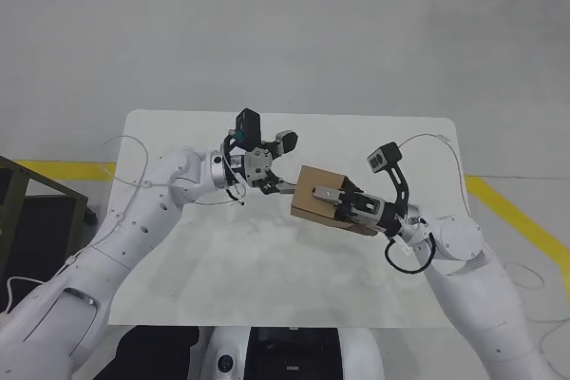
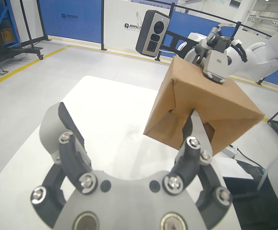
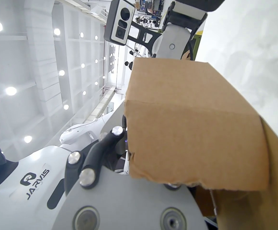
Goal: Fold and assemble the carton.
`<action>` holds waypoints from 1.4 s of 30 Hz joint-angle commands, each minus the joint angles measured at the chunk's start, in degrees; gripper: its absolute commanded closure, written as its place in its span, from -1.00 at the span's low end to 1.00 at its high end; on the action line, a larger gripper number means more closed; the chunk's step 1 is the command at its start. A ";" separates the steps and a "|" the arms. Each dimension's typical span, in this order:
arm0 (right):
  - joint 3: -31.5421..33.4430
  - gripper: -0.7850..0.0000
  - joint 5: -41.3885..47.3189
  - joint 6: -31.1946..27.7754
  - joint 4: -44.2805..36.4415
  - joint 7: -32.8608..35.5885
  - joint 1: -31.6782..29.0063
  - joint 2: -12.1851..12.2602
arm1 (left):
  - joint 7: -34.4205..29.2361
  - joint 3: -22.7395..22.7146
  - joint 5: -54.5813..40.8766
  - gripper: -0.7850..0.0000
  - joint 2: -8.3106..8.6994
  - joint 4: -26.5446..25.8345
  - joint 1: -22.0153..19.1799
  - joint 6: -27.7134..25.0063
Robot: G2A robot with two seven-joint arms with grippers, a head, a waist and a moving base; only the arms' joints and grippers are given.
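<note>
Jaws of the left gripper (image 2: 128,110) are spread wide, with one fingertip poking into a small gap in the folded end flaps of the brown cardboard carton (image 1: 313,179). This carton hangs above the middle of the white desk (image 1: 266,275), already squared into a box. Further right, the right gripper (image 1: 334,198) has its jaws pinching one carton wall. The body and near end look mostly formed. Tucking that last flap and closing the held end seem left.
</note>
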 commanded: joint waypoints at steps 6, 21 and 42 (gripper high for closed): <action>-0.03 1.00 -0.03 0.07 0.20 0.00 0.13 -0.01 | 0.50 0.94 -0.26 -1.00 0.08 0.16 -0.46 0.00; -2.29 1.00 -1.54 0.60 10.15 2.27 4.75 -0.47 | 4.89 -5.29 2.45 -1.00 1.73 3.50 2.50 0.00; -19.92 1.00 -6.13 -6.66 38.68 1.34 20.20 -6.96 | 3.34 -5.49 14.02 -1.00 5.02 1.33 7.31 0.35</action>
